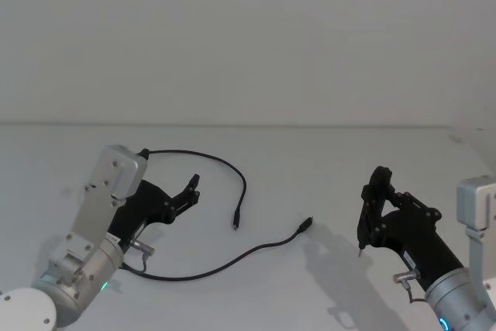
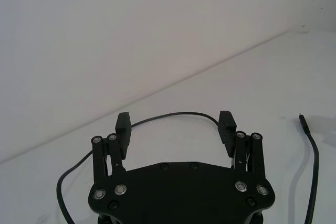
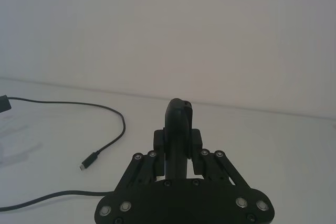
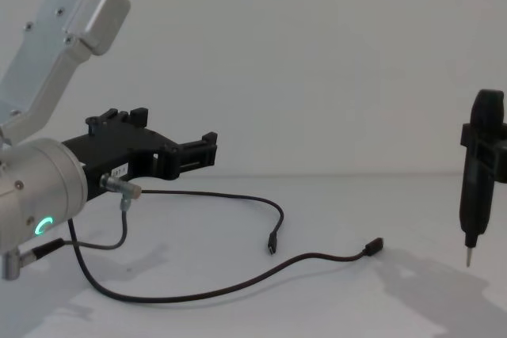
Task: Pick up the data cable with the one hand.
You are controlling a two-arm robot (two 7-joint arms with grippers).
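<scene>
Head view, we see the data cable [image 1: 267, 245] loose on the white table [image 1: 349, 160], its near loop hidden under the left gripper [image 1: 191, 189], left wrist view, jaws spread wide above the cable, right wrist view, right gripper [image 3: 178, 142] pinching a slim black tool [image 3: 178, 114], chest view, its thin tip, hidden from that wrist.

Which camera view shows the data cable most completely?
The head view: the data cable shows both plugs and nearly its whole curve. The chest view sees it side-on; each wrist view shows a stretch with one plug.

data cable [image 1: 307, 225] black | left gripper [image 1: 194, 188] black | tool [image 4: 470, 210] black | table [image 1: 349, 168] seemingly white
</scene>
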